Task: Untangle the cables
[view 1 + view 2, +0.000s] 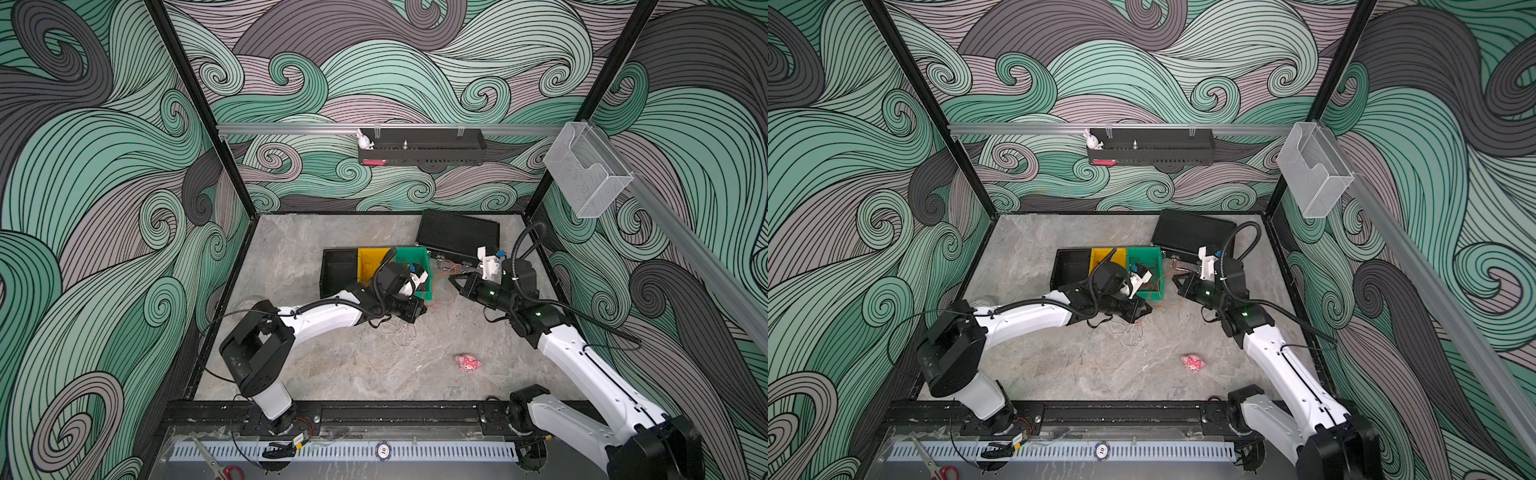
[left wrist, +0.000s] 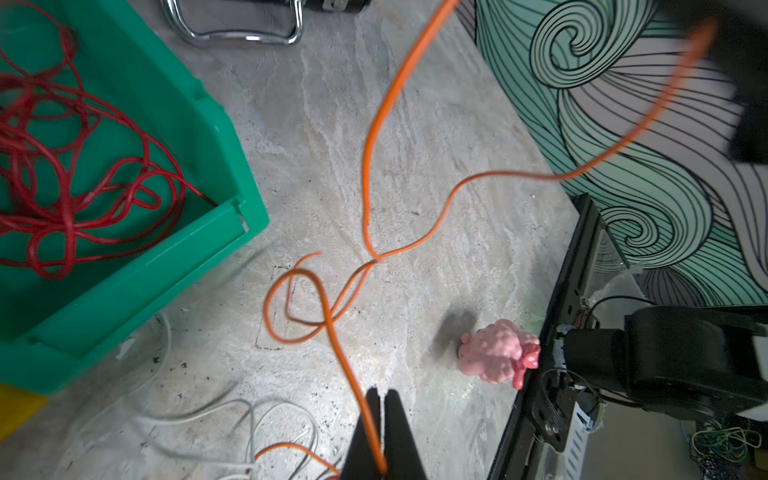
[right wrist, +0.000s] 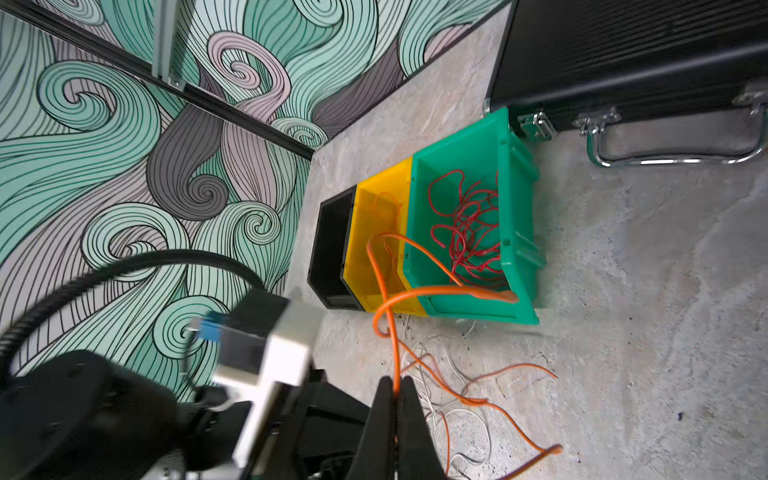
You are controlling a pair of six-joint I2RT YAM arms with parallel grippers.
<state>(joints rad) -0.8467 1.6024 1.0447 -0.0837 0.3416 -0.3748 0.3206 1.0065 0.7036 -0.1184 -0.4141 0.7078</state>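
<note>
Your left gripper (image 2: 382, 392) is pinched on the orange cable (image 2: 365, 174), the white cables (image 2: 195, 419) lying slack on the floor (image 2: 415, 124) just beside its tips. Just ahead of it that strand crosses itself in a loose loop (image 2: 299, 307). Your right gripper (image 3: 396, 380) likewise clamps an orange cable, which arcs ahead over the green bin (image 3: 521, 249) holding the red cables (image 3: 465, 237). Pull apart hard and, I judge, the loop cinches into a knot, or the strand snags the bin rim.

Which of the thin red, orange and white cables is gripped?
The thin orange cable, pinched in both the left gripper and the right gripper. The red cables lie in the green plastic bin, the white cables loose on the grey tabletop.
</note>
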